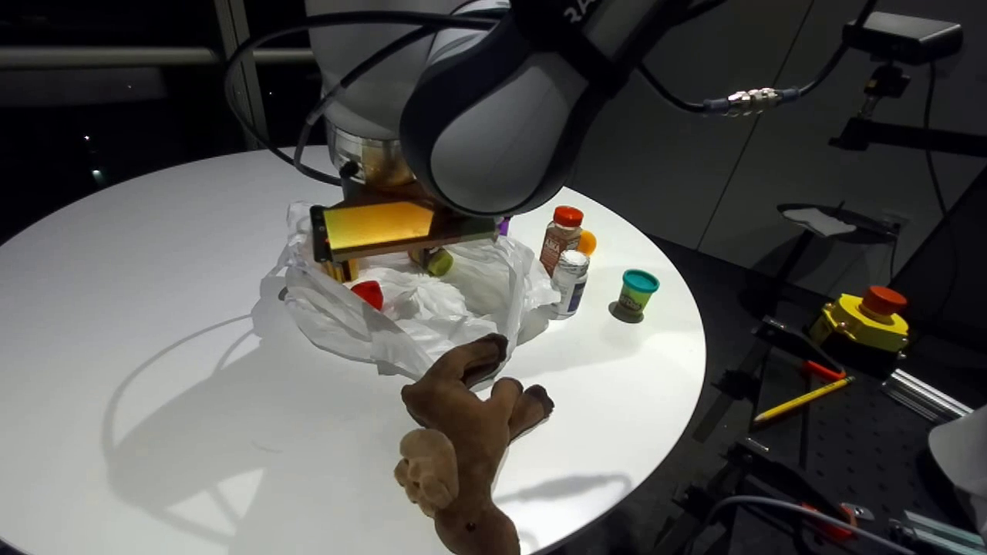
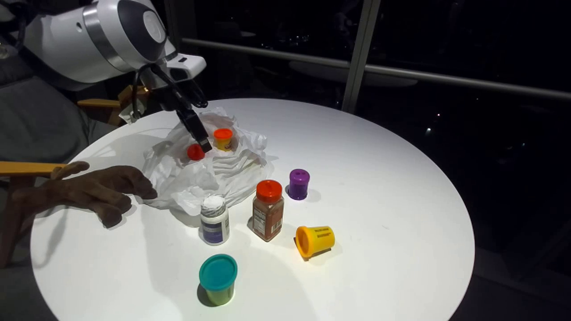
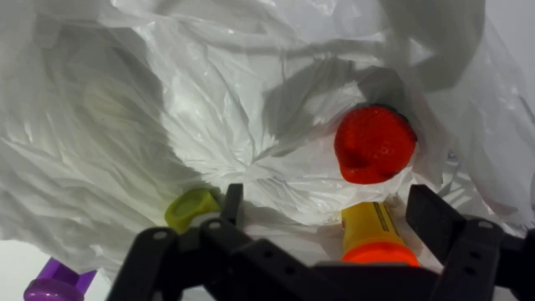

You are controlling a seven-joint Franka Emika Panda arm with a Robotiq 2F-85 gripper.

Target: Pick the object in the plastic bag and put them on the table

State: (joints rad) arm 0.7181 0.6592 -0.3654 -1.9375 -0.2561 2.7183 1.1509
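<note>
Picking step, we judge: fingers (image 3: 430,221) spread wide, empty, over plastic bag (image 3: 200,92); inside, yellow jar (image 2: 223,141) right of red toy (image 2: 195,152) in exterior view. Next likely: lower, grip jar, lift onto counter (image 2: 379,214).

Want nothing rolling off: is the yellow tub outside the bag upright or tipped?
Tipped: the yellow tub lies on its side, wide end facing sideways.
</note>
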